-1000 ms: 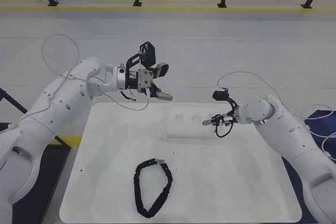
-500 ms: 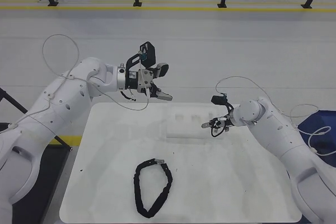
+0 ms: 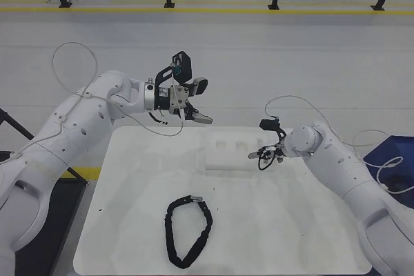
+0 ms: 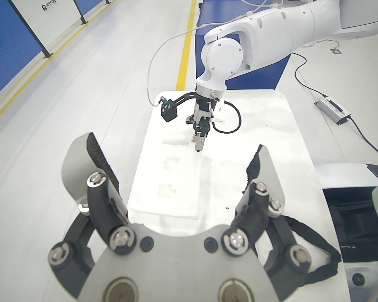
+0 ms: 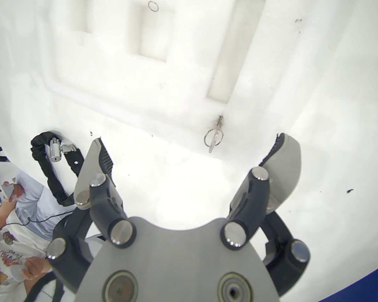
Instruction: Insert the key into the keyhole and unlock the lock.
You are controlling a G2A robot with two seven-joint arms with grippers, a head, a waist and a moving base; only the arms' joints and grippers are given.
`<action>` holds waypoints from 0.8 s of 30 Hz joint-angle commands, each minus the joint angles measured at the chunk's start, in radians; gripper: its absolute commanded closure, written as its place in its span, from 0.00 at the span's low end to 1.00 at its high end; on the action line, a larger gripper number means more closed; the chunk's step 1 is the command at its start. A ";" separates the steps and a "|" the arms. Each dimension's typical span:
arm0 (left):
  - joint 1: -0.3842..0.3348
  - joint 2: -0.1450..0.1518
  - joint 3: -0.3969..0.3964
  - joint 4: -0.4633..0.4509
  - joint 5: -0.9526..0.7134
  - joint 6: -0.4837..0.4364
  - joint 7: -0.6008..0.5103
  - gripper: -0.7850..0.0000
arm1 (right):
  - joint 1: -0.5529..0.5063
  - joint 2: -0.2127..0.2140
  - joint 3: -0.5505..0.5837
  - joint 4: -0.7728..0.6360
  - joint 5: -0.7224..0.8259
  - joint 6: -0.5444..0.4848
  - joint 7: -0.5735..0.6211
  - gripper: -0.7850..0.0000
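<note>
Right gripper (image 5: 190, 141) nearer one key (image 5: 213, 135) (seemingly ringed); one chain lock (image 3: 188, 231) apart.

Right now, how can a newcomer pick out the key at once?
On the white table lies a pocketed foam block. The key rests at its edge, off the end of the long slot. Unlike the bare ring nearby, its ring carries a blade.
</note>
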 commanded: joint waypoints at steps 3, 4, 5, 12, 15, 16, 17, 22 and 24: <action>0.000 0.000 0.000 0.000 0.000 0.000 0.000 0.00 | -0.002 -0.001 -0.012 -0.064 -0.079 0.105 0.010 0.00; 0.000 0.000 0.000 0.000 0.000 0.000 0.000 0.00 | -0.004 -0.002 -0.012 -0.079 -0.087 0.122 0.013 0.00; 0.000 0.000 0.000 0.000 0.000 0.000 0.000 0.00 | -0.007 -0.002 -0.012 -0.089 -0.097 0.136 0.017 0.04; 0.000 0.000 0.000 0.000 0.000 0.000 0.000 0.00 | -0.019 -0.003 -0.003 -0.106 -0.136 0.181 0.041 0.62; 0.000 0.000 0.000 0.000 0.000 0.000 0.000 0.00 | -0.022 -0.007 -0.003 -0.103 -0.155 0.195 0.048 0.65; 0.000 0.000 0.000 0.000 0.000 0.000 0.000 0.00 | -0.023 -0.009 -0.004 -0.100 -0.163 0.203 0.050 0.65; 0.000 0.000 0.000 0.000 0.000 0.000 0.000 0.00 | -0.024 -0.011 -0.005 -0.096 -0.169 0.210 0.050 0.64; 0.000 0.000 0.000 0.000 0.000 0.000 0.000 0.00 | -0.027 -0.025 -0.004 -0.068 -0.178 0.218 0.051 0.68; 0.000 0.000 0.000 0.000 0.000 0.000 0.000 0.00 | -0.027 -0.032 -0.003 -0.055 -0.178 0.216 0.048 0.71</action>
